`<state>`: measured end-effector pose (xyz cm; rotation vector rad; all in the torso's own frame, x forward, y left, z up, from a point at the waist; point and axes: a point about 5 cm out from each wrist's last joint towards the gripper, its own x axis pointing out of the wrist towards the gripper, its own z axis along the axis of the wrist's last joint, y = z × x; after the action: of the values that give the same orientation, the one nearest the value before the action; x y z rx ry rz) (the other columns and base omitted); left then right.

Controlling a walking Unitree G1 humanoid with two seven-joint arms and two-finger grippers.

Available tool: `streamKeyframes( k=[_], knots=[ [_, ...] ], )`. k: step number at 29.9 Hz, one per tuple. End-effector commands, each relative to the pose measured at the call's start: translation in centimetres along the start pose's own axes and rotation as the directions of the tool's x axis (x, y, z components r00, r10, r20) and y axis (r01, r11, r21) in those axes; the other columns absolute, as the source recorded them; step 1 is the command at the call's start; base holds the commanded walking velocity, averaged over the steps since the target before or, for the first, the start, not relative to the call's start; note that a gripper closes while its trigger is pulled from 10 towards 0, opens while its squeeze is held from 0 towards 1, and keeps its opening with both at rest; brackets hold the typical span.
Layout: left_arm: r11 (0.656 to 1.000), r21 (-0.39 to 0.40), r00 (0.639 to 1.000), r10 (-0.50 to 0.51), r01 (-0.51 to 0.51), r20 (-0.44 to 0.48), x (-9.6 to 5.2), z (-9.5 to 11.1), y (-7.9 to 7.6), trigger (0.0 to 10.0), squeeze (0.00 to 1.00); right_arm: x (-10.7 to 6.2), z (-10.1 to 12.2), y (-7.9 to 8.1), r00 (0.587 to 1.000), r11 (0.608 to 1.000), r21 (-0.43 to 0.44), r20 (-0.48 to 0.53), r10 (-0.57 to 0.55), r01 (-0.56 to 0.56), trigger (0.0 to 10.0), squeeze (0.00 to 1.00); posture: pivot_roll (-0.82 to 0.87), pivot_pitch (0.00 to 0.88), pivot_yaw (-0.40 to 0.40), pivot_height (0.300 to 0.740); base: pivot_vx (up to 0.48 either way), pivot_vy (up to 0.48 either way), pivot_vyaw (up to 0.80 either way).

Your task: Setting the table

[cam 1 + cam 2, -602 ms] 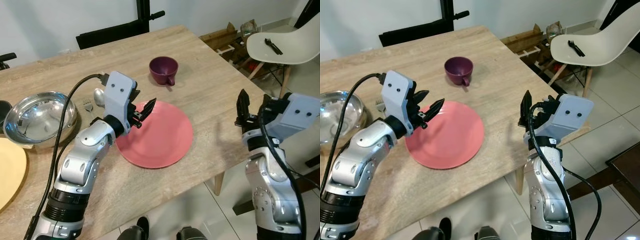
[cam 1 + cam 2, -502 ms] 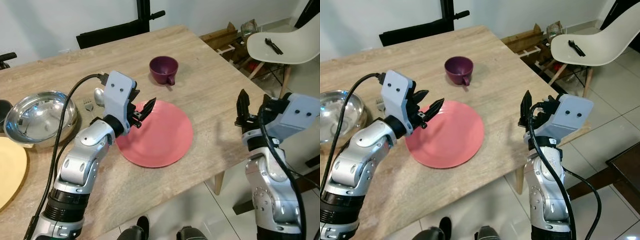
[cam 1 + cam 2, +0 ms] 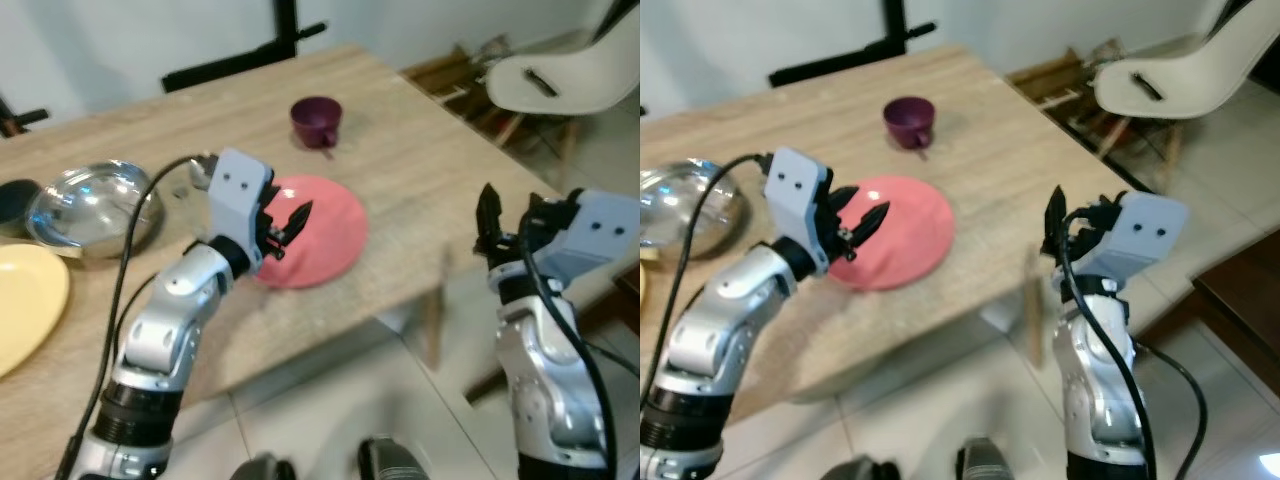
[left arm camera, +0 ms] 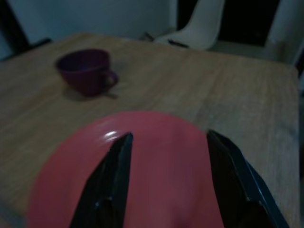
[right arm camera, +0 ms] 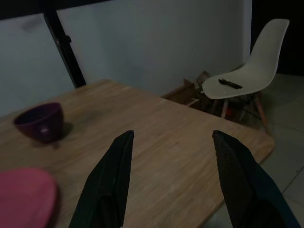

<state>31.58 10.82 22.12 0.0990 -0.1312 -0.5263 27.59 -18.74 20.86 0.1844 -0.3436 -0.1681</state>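
Note:
A red plate lies on the wooden table near its front edge. A dark purple cup stands farther back on the table, apart from the plate. My left gripper hovers open just above the plate's near-left part, with nothing between its fingers; the left wrist view looks over the plate toward the cup. My right gripper is open and empty, held up off the table's right edge over the floor. Its wrist view looks across the table to the cup.
A steel bowl and a yellow plate sit at the table's left, with cutlery beside the bowl. A white chair stands at the far right. Tiled floor lies in front of the table. The head views are blurred.
The whole picture has shifted and blurred: the camera has drawn back, so the table looks farther and more floor shows. Both arms have moved with the camera; plate and cup have not moved.

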Motion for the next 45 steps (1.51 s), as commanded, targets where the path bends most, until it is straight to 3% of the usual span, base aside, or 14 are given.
streamKeyframes(
  k=[1, 20, 28, 45],
  knots=[
    [1.0, -0.006, 1.0, 0.006, -0.006, -0.014, -0.3, -0.33, 0.17, 10.0, 0.0, -0.11, -0.27, 0.11, 1.0, 1.0, -0.006, -0.011, 0.005, -0.005, 10.0, 0.0, -0.2, 0.105, 0.1, 0.74, -0.266, 0.0, 0.0],
    [1.0, -0.008, 1.0, 0.009, -0.009, -0.013, -0.31, -0.27, 0.11, 10.0, 0.0, -0.2, -0.42, 0.07, 1.0, 1.0, -0.009, -0.015, 0.005, -0.005, 10.0, 0.0, -0.2, 0.109, 0.099, 0.74, -0.255, 0.0, 0.0],
    [1.0, -0.024, 1.0, 0.015, -0.016, -0.015, -0.17, -0.27, 0.2, 10.0, 0.0, -0.18, -0.5, 0.12, 1.0, 1.0, -0.005, -0.02, 0.005, -0.005, 10.0, 0.0, -0.2, 0.109, 0.099, 0.74, 0.0, 0.0, 0.0],
    [0.999, -0.032, 1.0, 0.019, -0.019, -0.007, -0.02, -0.23, 0.1, 10.0, 0.0, -0.05, -0.44, -0.12, 1.0, 1.0, 0.001, -0.021, -0.004, 0.004, 10.0, 0.0, -0.21, 0.109, 0.098, 0.74, 0.0, 0.0, -0.79]
  ],
)
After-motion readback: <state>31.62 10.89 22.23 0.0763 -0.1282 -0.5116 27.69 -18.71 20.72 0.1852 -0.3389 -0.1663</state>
